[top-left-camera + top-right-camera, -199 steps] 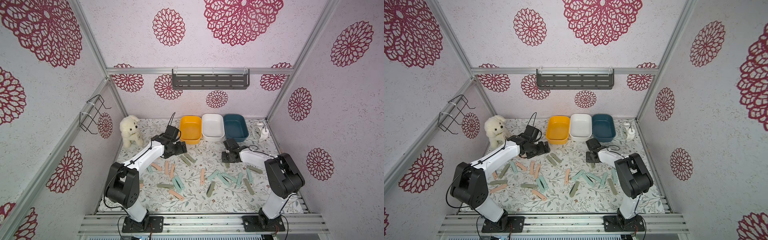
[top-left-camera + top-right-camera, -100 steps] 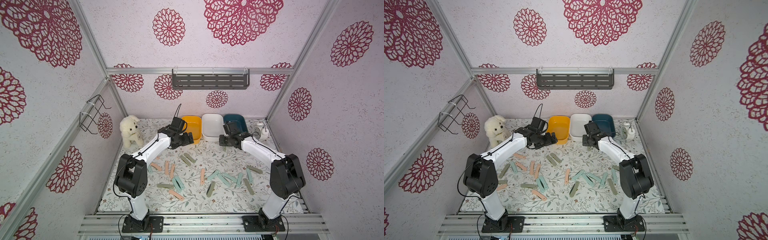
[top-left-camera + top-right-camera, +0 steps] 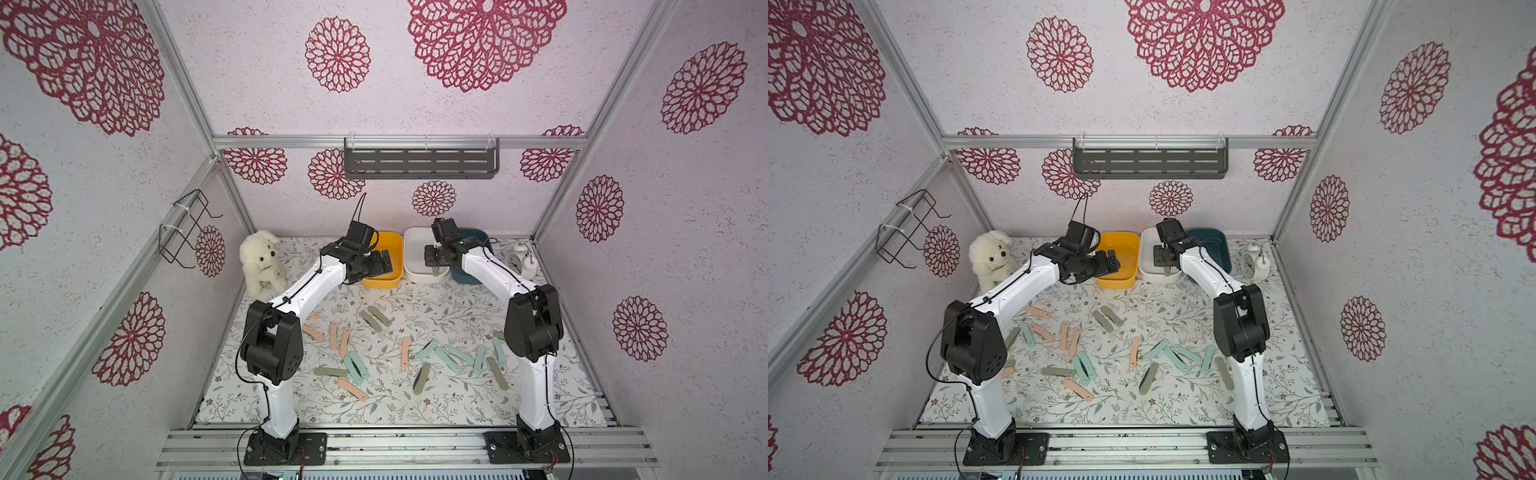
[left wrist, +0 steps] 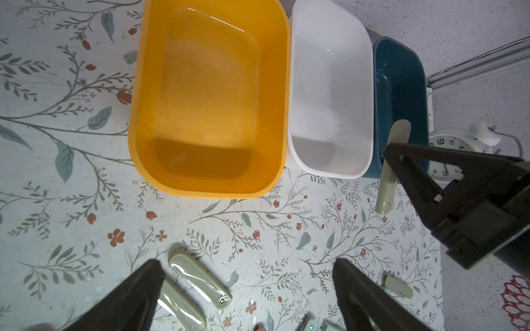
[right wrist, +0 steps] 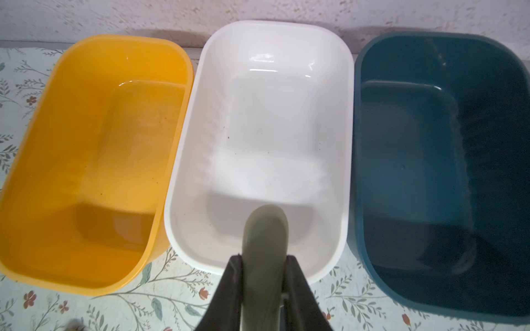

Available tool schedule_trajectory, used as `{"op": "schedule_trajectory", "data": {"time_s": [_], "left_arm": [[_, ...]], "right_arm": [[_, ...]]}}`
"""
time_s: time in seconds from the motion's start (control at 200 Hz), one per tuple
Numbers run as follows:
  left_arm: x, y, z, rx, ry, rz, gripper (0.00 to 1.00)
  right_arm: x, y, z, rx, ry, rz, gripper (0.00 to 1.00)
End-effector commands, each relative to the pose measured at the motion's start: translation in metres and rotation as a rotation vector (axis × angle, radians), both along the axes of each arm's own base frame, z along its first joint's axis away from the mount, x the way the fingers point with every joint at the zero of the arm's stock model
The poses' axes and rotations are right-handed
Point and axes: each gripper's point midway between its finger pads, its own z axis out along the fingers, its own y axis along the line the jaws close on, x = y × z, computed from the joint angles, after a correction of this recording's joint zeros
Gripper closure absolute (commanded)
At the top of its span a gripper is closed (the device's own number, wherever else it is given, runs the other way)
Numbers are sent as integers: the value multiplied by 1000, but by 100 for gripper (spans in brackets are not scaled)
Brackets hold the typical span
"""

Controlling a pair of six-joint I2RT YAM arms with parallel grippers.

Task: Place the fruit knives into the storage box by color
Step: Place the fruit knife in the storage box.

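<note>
An olive knife (image 5: 265, 238) is clamped across its width in the right gripper (image 5: 265, 262) and held above the near rim of the white tub (image 5: 286, 45), the middle of three at the table's (image 3: 436, 307) far edge. Olive, it seems, is meant for white. The left gripper (image 4: 246, 265) is spread wide with nothing held, poised at the yellow tub's (image 4: 155, 86) near side. All three tubs, the dark teal tub (image 5: 401, 143) included, are seen empty. The other knives (image 3: 427, 350) are scattered flat across the near table, so sorting is judged barely begun.
</note>
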Motion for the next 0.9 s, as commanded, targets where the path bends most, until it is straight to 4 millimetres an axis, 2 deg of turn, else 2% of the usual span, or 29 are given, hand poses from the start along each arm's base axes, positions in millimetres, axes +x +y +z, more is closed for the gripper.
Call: {"op": "schedule_trajectory", "data": {"time_s": [0.0,0.3,0.47,0.68,0.896], "left_arm": [[-2,9,-10,66,32,0,3],[-2,13,-18,56,53,13,3],[-3,22,-24,74,64,30,3],[-7,27,-26,83,79,40,3],[-13,38,-32,101,97,64,3]], "right_arm": [[19,-4,16,-20,-39,-15,80],[57,6,-4,-26,3,-37,80],[66,13,-10,3,15,-52,80],[77,13,-41,15,36,-93,80],[84,11,-61,6,42,-101,79]]}}
